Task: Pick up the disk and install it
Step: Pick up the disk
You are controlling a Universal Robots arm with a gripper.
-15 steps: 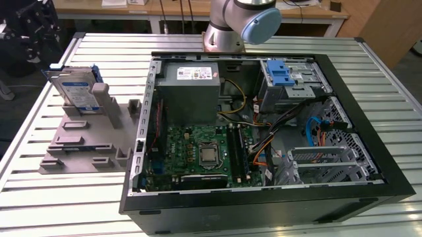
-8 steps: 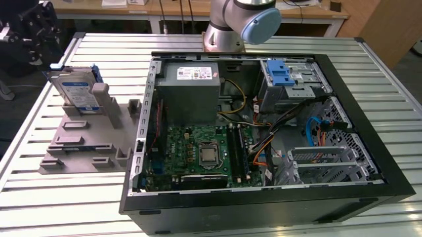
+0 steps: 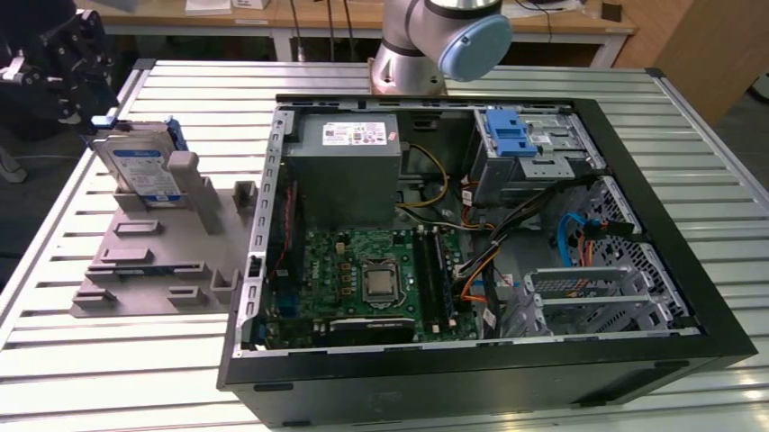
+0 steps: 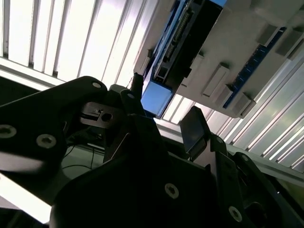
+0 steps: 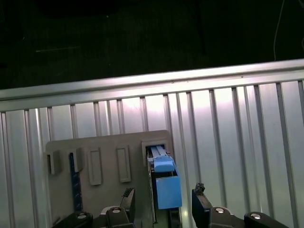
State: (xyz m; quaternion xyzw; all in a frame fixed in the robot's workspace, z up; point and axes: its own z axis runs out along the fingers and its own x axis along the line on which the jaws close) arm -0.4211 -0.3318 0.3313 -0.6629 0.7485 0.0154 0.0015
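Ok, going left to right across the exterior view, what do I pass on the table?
The disk standing in its grey holder → the grey power supply box inside the open computer case → the blue latch.

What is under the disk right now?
The disk stands on edge in the grey holder, which lies on the slatted table. The holder covers its lower edge.
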